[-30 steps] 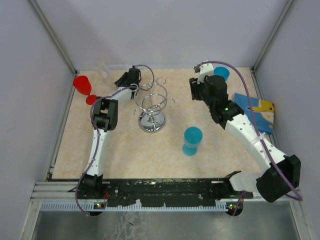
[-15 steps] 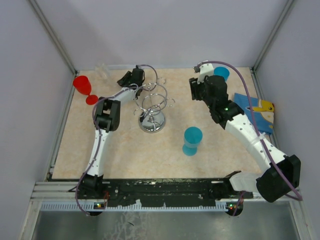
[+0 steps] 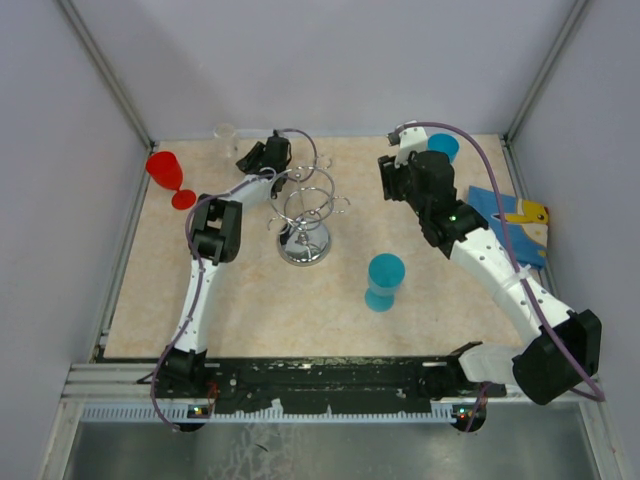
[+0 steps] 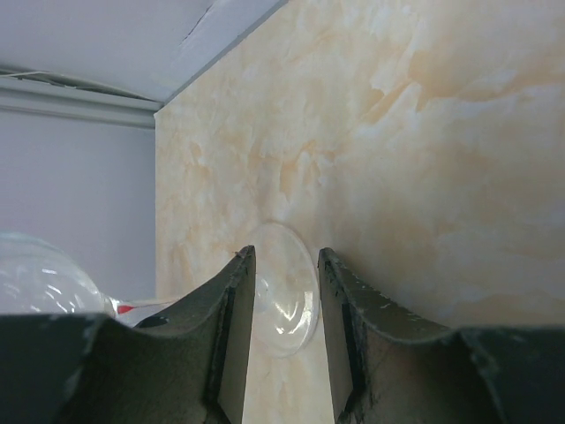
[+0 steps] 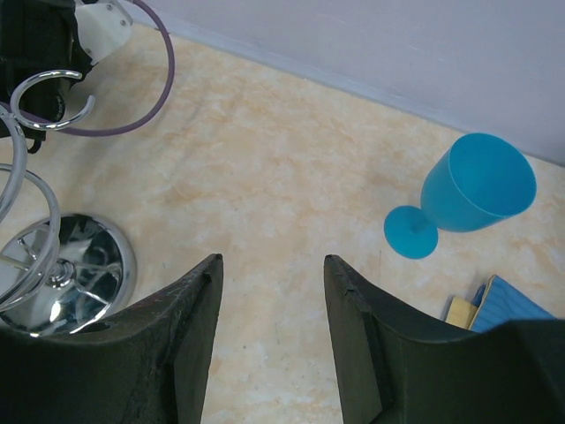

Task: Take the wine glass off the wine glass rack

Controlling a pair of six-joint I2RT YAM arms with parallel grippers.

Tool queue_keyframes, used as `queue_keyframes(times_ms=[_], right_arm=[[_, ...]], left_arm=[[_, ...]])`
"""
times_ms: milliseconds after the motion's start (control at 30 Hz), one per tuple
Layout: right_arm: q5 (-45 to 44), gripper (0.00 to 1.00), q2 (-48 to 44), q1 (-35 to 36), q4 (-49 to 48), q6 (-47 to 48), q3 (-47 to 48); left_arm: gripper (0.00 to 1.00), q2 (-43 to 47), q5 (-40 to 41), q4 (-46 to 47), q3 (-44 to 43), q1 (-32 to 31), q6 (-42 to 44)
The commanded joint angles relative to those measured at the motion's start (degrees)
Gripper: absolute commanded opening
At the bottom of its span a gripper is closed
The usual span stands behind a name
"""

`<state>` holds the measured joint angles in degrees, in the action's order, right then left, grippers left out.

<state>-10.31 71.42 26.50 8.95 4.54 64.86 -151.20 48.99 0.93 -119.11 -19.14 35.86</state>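
Although the wine glass [image 3: 224, 133] is clear and almost melts into the pale wall in the overhead view, its bowl shows at the back left of the table [image 3: 250, 310]. It is off the rack [image 3: 305, 215] and to the left of it, close to the rear edge. The left gripper [image 4: 285, 256] is letting go of it. In the left wrist view the round foot shows through the gap between the two fingers [image 4: 225, 336], resting on the table beyond them. The stem is hidden behind one finger, and only part of the bowl shows at that picture's left edge, blurred and cut off. From above, the foot, the stem and the release itself cannot be made out.

The rack stands mid-table on its shiny round base, where wire loops and the left arm's cable overlap and are hard to separate. The right wrist view cuts the rack off at its left edge.

The right gripper [image 5: 272, 265] hangs above the table to the right of the rack, its fingers well apart with bare tabletop between them.

A red glass [image 3: 165, 172] stands at the far left, a blue glass [image 3: 384, 280] stands in front of the rack, and a second blue glass [image 3: 441, 146] stands at the back right. A flat blue thing [image 3: 505, 215] with a yellow piece lies at the right edge, partly under the right arm and too unclear to name.
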Motion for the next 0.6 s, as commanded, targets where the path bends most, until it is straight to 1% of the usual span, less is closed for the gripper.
queue_keyframes(times_ms=[0,567], right_arm=[[-0.71,0.5,-0.78,0.04,-3.52,0.83,0.17],[-0.75,0.51,-0.74,0.04,-3.85,0.95,0.09]], left_arm=[[0.42,-4.56,-5.4,-5.25,0.51,-0.59,-2.76],[0.43,-4.31,-6.1,-6.11,0.39,-0.64,-3.86]])
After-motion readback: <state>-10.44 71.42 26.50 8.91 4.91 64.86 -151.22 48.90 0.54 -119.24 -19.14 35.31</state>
